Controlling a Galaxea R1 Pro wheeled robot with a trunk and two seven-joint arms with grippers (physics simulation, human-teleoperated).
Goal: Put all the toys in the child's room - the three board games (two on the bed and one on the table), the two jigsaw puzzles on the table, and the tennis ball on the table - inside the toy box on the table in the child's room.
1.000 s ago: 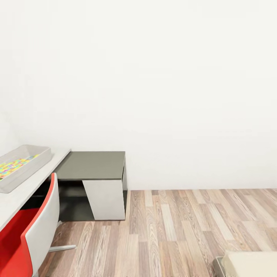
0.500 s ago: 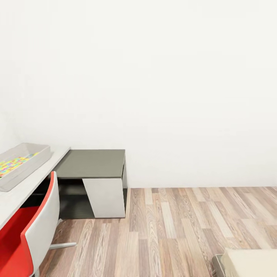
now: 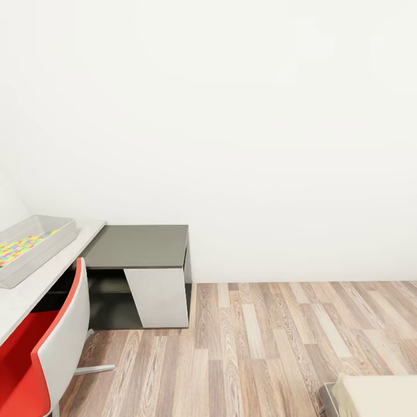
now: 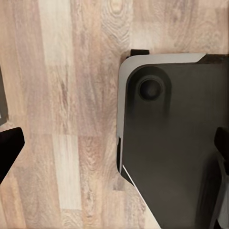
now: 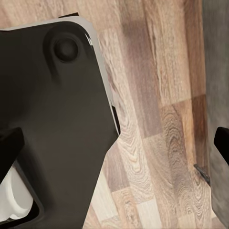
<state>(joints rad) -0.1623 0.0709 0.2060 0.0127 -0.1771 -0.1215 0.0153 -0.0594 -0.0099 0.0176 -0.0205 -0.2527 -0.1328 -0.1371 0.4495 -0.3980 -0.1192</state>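
The pale grey toy box (image 3: 55,237) stands on the table (image 3: 40,281) at the head view's left edge. A colourful jigsaw puzzle (image 3: 17,250) lies inside it. A cream corner of the bed (image 3: 376,397) shows at the lower right. The board games and the tennis ball are out of view. My left gripper (image 4: 114,148) hangs open over the wood floor, its black fingertips (image 4: 9,149) far apart with nothing between them. My right gripper (image 5: 114,143) is open too, its fingertips (image 5: 9,145) wide apart over the floor and my dark base.
A dark grey side cabinet (image 3: 142,249) adjoins the table's far end against the white wall. A red and white chair (image 3: 43,359) stands at the table. Open wood-plank floor (image 3: 260,347) stretches between cabinet and bed. My dark base (image 4: 176,143) lies under both grippers.
The whole head view has shifted up by a few pixels, so the camera moved slightly. Nothing in the room has moved.
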